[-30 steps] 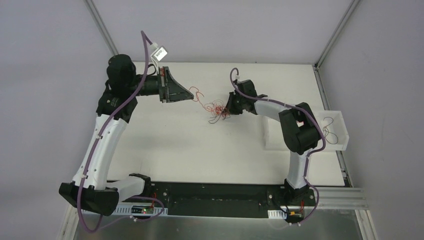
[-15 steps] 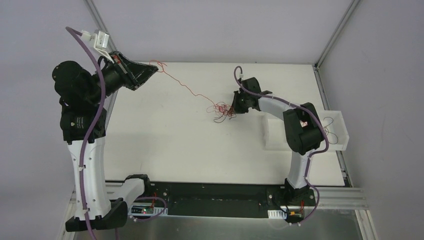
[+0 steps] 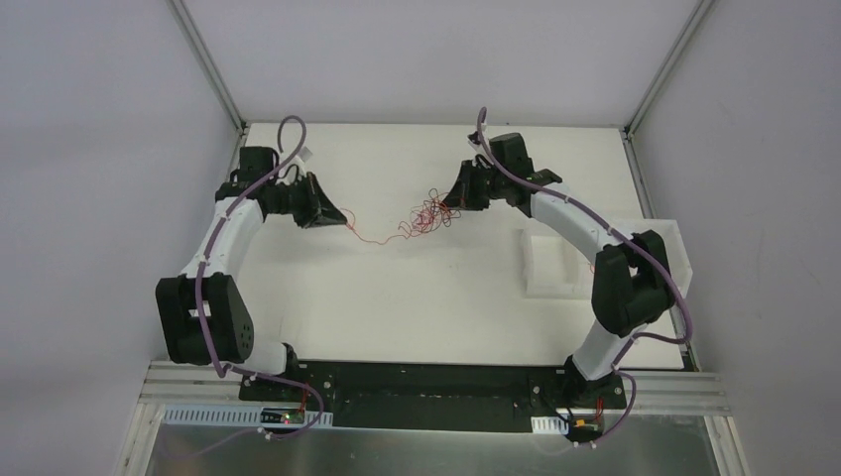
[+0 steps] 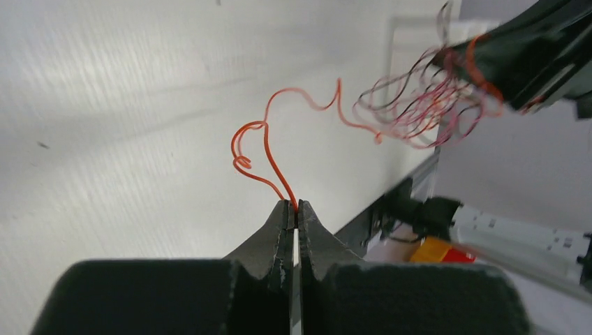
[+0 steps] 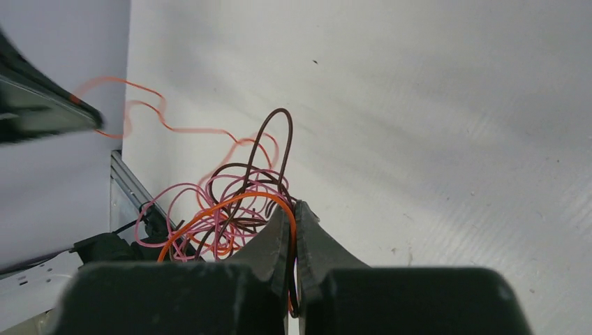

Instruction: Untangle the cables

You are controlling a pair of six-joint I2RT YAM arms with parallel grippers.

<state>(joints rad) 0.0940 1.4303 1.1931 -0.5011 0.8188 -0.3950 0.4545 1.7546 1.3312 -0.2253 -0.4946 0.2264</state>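
left jaws: pressed together, pinching the end of one red strand [image 4: 267,150]; left of centre in the top view, on the left arm [image 3: 226,233].
right jaws: pressed together on the edge of the wad [image 5: 234,206] (orange, pink and dark loops bunched right at the tips); upper centre of the top view, on the right arm [image 3: 570,213].
cables: wad sits at the right jaws, upper middle of the worktop [image 3: 397,307]. It hangs well off the surface.
strand: leaves the left jaws and runs right into the wad. It is slack and wavy, with a small curl near the left tips.
axis: the strand's long axis lies left-right across the frame, on the line between the two sets of jaws. The wad is to the right of the left jaws, and the right arm is nearer to it.
step: probably drawing one strand out; its far end is buried in the wad, so it is not free yet.
next: likely open the left jaws and take a new grip nearer the wad.
risk: loops may cinch tighter, or the thin strand may slip from the tips.
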